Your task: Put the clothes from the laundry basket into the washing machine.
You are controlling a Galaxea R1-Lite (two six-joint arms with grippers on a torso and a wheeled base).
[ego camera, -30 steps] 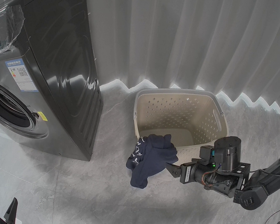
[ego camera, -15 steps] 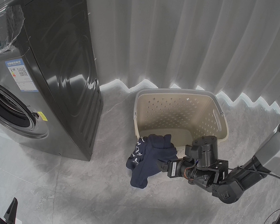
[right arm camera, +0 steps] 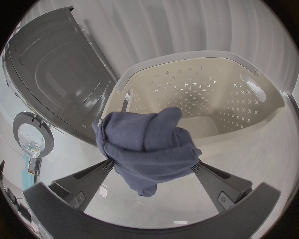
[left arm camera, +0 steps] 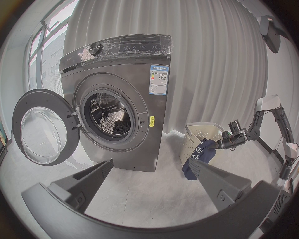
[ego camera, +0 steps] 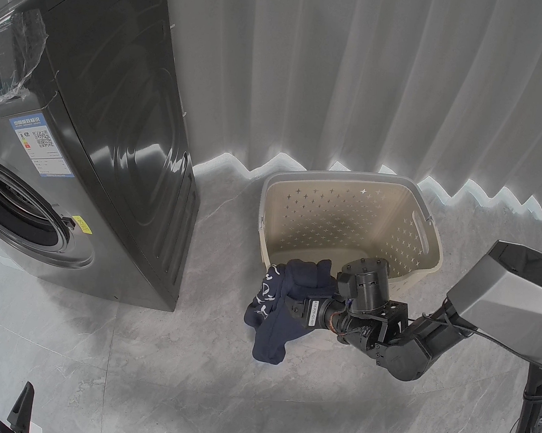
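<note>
Just astride navy garment (right arm camera: pixel 141 143): right hand (right arm camera: pixel 152 167)

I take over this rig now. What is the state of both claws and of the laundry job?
Left claw: open, holding nothing, low before the grey front-loading washing machine, whose round door stands open.
Right claw: open, astride the dark blue cloth garment draped over the near rim of the beige perforated plastic laundry basket.
Done: a dark item lies in the drum.
Left: grip the garment, carry it into the drum.
</note>
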